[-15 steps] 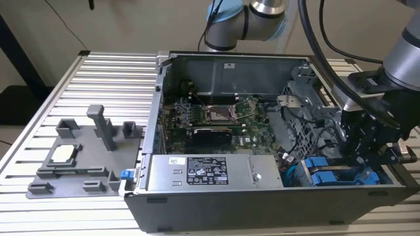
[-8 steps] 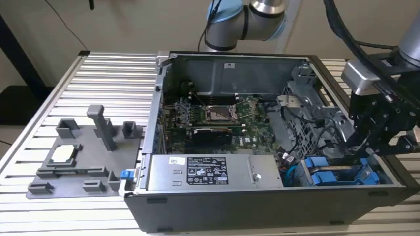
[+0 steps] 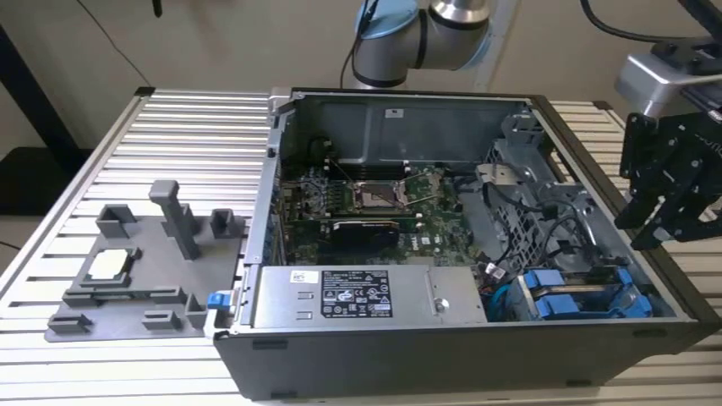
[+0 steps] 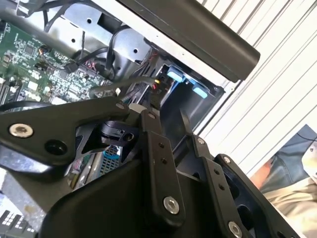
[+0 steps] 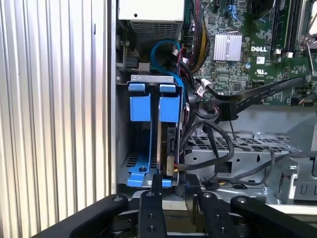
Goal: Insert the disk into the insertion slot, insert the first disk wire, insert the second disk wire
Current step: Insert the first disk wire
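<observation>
First wrist view, item 1: black gripper (image 5: 173, 191), 1 on 1 arm. Its 2 fingers (image 5: 156, 186) stand slightly apart with nothing between them.

Item 2: flat silver-grey disk in bright blue plastic carrier frame (image 5: 170, 148), count 1. It stands on edge directly ahead of the fingertips and close to them. Its long axis runs straight away from the fingers toward the pale grey power-supply box (image 5: 151, 10). Judged already seated.

Item 3: narrow grey sheet-metal insertion slot (image 5: 148, 78), count 1, enclosing the disk. 2 blue plastic tabs (image 5: 139, 101) sit side by side at its end far from the fingers.

Item 4: blue cable (image 5: 161, 47), count 1, looped beyond the tabs. A bundle of black cables (image 5: 213, 129) lies just beside the disk; whether any is plugged in cannot be told.

Item 5: green motherboard (image 5: 247, 64), count 1, well off to the side of the fingers.

Item 6: ribbed aluminium worktop (image 5: 49, 124), count 1, carrying the open case and 1 grey moulded fixture tray (image 3: 124, 279).
</observation>
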Motion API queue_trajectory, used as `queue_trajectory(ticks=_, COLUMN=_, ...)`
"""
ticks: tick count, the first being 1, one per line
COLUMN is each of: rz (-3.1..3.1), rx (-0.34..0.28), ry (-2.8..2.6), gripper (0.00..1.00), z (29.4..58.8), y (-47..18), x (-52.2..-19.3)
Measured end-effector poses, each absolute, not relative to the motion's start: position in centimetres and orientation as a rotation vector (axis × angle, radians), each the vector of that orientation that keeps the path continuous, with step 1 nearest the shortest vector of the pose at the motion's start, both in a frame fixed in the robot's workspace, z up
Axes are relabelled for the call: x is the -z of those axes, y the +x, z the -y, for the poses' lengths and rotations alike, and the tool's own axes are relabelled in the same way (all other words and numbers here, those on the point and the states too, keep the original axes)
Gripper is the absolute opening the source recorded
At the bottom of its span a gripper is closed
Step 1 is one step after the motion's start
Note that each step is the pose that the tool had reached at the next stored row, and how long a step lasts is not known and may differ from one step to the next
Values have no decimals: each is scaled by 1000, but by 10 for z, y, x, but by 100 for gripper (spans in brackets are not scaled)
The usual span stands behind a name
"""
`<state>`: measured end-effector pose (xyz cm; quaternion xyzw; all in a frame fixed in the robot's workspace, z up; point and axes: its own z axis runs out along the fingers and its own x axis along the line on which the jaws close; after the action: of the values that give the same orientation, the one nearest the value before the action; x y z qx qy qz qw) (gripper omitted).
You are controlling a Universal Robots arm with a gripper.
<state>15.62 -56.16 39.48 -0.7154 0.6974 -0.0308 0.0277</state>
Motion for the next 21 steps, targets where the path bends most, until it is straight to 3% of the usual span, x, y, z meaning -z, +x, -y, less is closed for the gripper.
queue_trajectory(ticks=21, rz=-2153, rx=94, ry=-2208, gripper=33, z=523, y=143, x=-396)
